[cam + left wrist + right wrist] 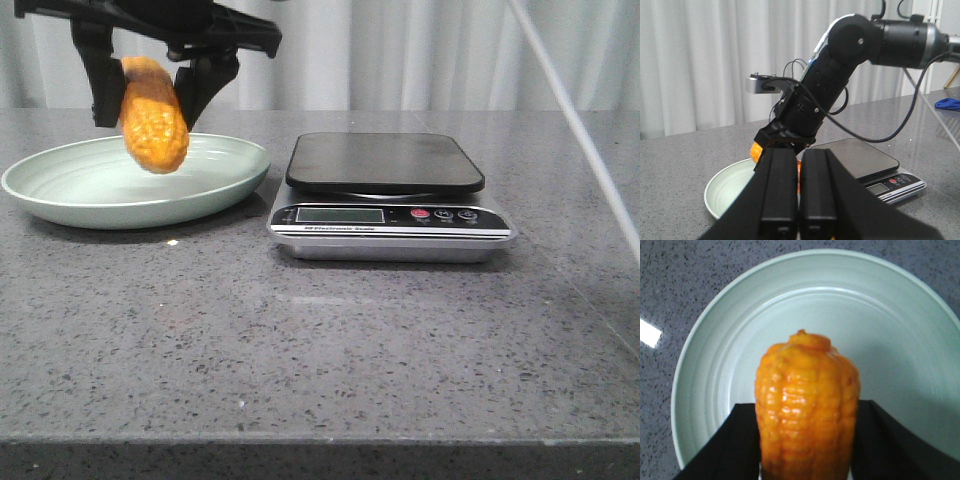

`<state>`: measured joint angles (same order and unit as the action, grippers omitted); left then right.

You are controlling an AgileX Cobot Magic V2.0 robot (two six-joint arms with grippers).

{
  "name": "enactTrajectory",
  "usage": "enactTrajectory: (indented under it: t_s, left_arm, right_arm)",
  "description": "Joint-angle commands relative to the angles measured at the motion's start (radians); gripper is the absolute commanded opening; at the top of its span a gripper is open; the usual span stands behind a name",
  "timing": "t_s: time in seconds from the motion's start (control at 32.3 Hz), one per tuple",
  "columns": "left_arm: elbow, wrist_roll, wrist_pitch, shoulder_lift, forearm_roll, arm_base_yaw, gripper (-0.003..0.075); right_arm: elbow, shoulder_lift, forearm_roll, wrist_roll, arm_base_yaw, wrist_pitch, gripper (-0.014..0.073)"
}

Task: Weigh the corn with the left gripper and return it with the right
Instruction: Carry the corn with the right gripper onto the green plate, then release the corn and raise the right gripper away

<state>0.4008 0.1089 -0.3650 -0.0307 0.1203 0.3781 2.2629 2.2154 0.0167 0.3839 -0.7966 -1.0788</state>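
Observation:
The orange-yellow corn (pixel 153 118) hangs tilted above the pale green plate (pixel 60 190), held clear of it. My right gripper (pixel 152 100) reaches in from the top left of the front view and is shut on the corn. In the right wrist view the corn (pixel 807 410) sits between the black fingers (pixel 735 440), over the plate (pixel 700 340). In the left wrist view my left gripper (pixel 799 155) is shut and empty, pointing at the right gripper (pixel 790 135), the corn (pixel 756 150) and the plate (pixel 720 195). The left gripper is outside the front view.
A digital kitchen scale (pixel 385 160) with a bare black platform stands right of the plate; it also shows in the left wrist view (pixel 860 155). A white cable (pixel 570 110) slants across the right side. A blue object (pixel 947 104) lies far off on the grey counter.

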Motion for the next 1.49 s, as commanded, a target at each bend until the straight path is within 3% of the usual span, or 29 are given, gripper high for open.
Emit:
enactTrajectory:
  t_s: [0.0, 0.09, 0.19, 0.4, 0.68, 0.93, 1.08, 1.45]
  left_arm:
    - [0.024, 0.002, 0.076, -0.024, 0.013, 0.004, 0.0134]
    - [0.024, 0.002, 0.076, -0.024, 0.013, 0.004, 0.0134]
    - [0.024, 0.002, 0.076, -0.024, 0.013, 0.004, 0.0134]
    - [0.024, 0.002, 0.076, -0.024, 0.013, 0.004, 0.0134]
    - [0.024, 0.000, 0.070, -0.024, 0.013, 0.004, 0.0134]
    - [0.024, 0.000, 0.058, -0.024, 0.013, 0.004, 0.0134]
    - [0.024, 0.000, 0.058, -0.024, 0.013, 0.004, 0.0134]
    - [0.024, 0.000, 0.058, -0.024, 0.013, 0.004, 0.0134]
  right_arm:
    - [0.064, -0.038, 0.005, -0.009, 0.003, 0.059, 0.0455]
    - [0.065, -0.031, 0.004, -0.009, 0.004, 0.064, 0.0552]
    - [0.071, -0.032, 0.004, -0.009, 0.006, 0.068, 0.0595]
    - [0.115, -0.069, -0.001, -0.012, 0.028, 0.012, 0.0596]
    - [0.115, -0.174, -0.004, -0.130, 0.115, -0.150, 0.0596]
    - [0.089, -0.300, -0.011, -0.194, 0.191, -0.182, 0.0596]
    - [-0.107, -0.456, -0.011, -0.231, 0.291, -0.148, 0.0589]
    - [-0.931, -1.068, -0.010, -0.231, 0.447, 0.283, 0.0589]
